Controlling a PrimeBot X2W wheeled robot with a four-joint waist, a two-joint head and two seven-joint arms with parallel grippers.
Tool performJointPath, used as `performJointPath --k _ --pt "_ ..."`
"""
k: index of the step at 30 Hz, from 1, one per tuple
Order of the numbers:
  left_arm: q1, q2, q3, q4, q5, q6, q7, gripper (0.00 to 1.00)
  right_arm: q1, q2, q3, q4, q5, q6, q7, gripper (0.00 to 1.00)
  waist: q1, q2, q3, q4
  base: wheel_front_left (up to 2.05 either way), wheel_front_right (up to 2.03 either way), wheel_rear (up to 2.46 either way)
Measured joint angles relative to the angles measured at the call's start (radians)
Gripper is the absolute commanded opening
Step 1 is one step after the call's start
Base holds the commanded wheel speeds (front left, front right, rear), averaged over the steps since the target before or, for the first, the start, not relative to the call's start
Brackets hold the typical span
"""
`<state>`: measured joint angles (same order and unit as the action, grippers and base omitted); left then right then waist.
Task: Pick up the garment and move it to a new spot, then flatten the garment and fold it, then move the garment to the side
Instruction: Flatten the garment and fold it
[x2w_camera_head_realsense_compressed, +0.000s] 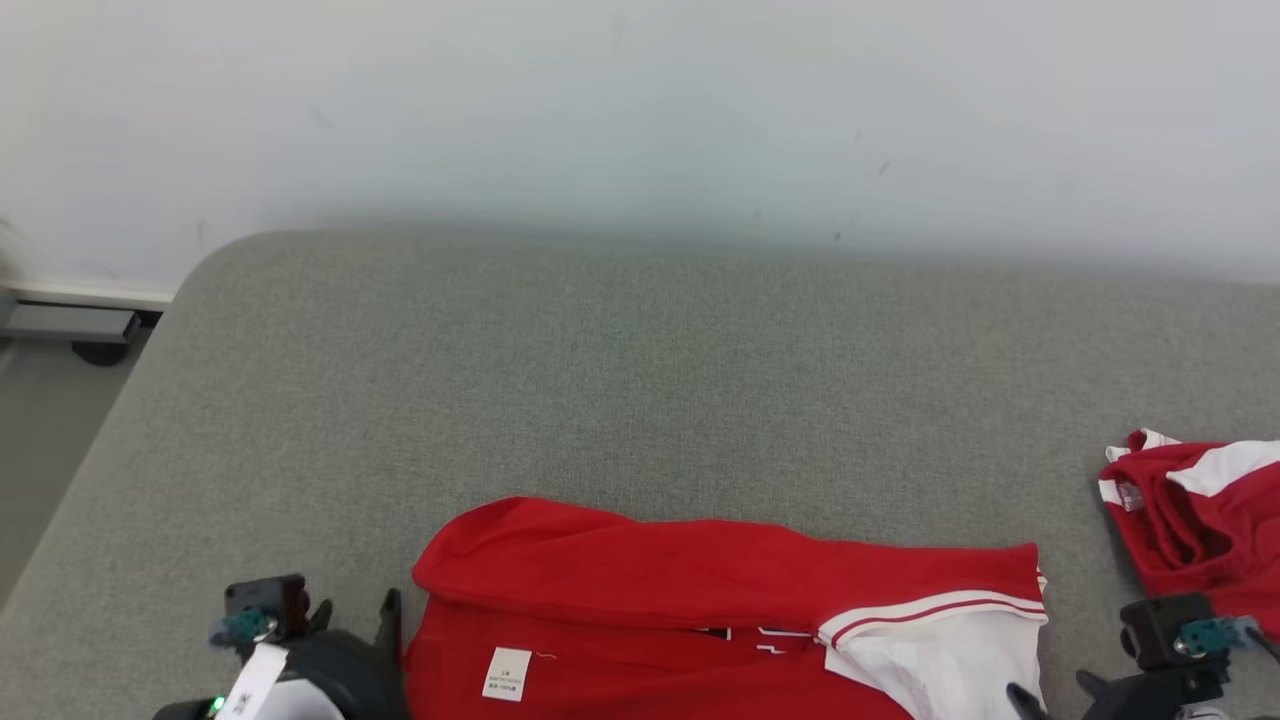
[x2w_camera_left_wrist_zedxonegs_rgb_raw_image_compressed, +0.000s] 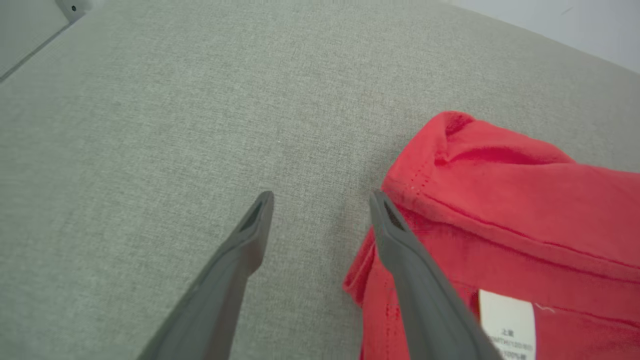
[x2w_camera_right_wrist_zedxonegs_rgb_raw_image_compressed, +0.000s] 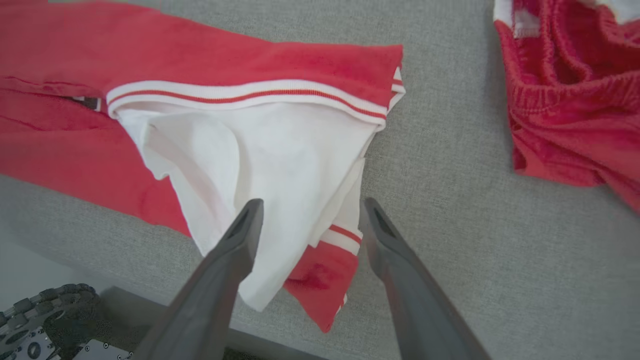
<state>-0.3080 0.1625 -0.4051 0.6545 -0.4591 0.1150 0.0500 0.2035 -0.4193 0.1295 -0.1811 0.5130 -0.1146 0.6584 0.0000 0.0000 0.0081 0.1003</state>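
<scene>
The garment (x2w_camera_head_realsense_compressed: 700, 590), a red shirt with a white sleeve and striped trim, lies folded lengthwise at the near edge of the grey table. A white care label (x2w_camera_head_realsense_compressed: 507, 672) faces up on it. My left gripper (x2w_camera_head_realsense_compressed: 355, 615) stands open at the shirt's left end. In the left wrist view that gripper (x2w_camera_left_wrist_zedxonegs_rgb_raw_image_compressed: 322, 197) has bare table between its fingers, and its right finger (x2w_camera_left_wrist_zedxonegs_rgb_raw_image_compressed: 400, 240) sits beside the red hem (x2w_camera_left_wrist_zedxonegs_rgb_raw_image_compressed: 525, 200). My right gripper (x2w_camera_right_wrist_zedxonegs_rgb_raw_image_compressed: 312, 202) is open over the white sleeve (x2w_camera_right_wrist_zedxonegs_rgb_raw_image_compressed: 250, 145) at the shirt's right end. It holds nothing.
A second red and white garment (x2w_camera_head_realsense_compressed: 1200, 510) lies crumpled at the right, close to my right gripper (x2w_camera_head_realsense_compressed: 1050, 690). The grey padded table (x2w_camera_head_realsense_compressed: 640, 380) stretches back to a pale wall. Its rounded left edge drops to the floor (x2w_camera_head_realsense_compressed: 40, 450). The near edge is just below the shirt.
</scene>
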Motion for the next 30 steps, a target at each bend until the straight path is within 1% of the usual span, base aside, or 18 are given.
performJointPath --k 4,7,12,15,18,21,26,30 --pt "0.041 0.007 0.027 -0.035 0.005 0.001 -0.050 1.00 0.012 0.014 -0.040 -0.025 -0.024 -0.005 -0.037 1.00 0.0000 0.0000 -0.027 -0.001 0.00 0.00 0.00" --pt "0.065 0.003 0.042 -0.086 0.008 0.004 -0.100 1.00 0.016 0.054 -0.074 -0.028 -0.035 -0.009 -0.081 1.00 0.0000 0.0000 -0.047 -0.003 0.00 0.00 0.00" --pt "0.116 0.003 0.053 -0.197 0.019 0.008 -0.196 1.00 0.015 0.151 -0.127 -0.040 -0.049 -0.010 -0.194 1.00 -0.0001 0.0000 -0.074 -0.009 0.00 0.00 0.00" --pt "0.143 0.006 0.053 -0.257 0.022 0.008 -0.241 1.00 0.013 0.227 -0.166 -0.029 -0.059 -0.010 -0.269 1.00 -0.0001 0.0000 -0.086 -0.013 0.00 0.00 0.00" --pt "0.178 0.022 0.048 -0.308 0.028 0.008 -0.262 1.00 0.013 0.293 -0.198 -0.008 -0.083 -0.010 -0.339 1.00 -0.0001 -0.0001 -0.095 -0.021 0.00 0.00 0.00" --pt "0.203 0.037 0.047 -0.351 0.029 0.007 -0.262 1.00 0.011 0.330 -0.221 0.005 -0.093 -0.010 -0.407 1.00 -0.0001 -0.0001 -0.102 -0.029 0.00 0.00 0.00" --pt "0.241 0.061 0.045 -0.404 0.014 -0.036 -0.261 1.00 0.002 0.343 -0.223 0.031 -0.093 -0.010 -0.482 1.00 -0.0001 0.0000 -0.112 -0.044 0.00 0.00 0.00" --pt "0.263 0.075 0.044 -0.426 0.004 -0.046 -0.244 1.00 -0.015 0.341 -0.223 0.060 -0.090 -0.010 -0.524 1.00 -0.0001 0.0000 -0.118 -0.053 0.00 0.00 0.00"
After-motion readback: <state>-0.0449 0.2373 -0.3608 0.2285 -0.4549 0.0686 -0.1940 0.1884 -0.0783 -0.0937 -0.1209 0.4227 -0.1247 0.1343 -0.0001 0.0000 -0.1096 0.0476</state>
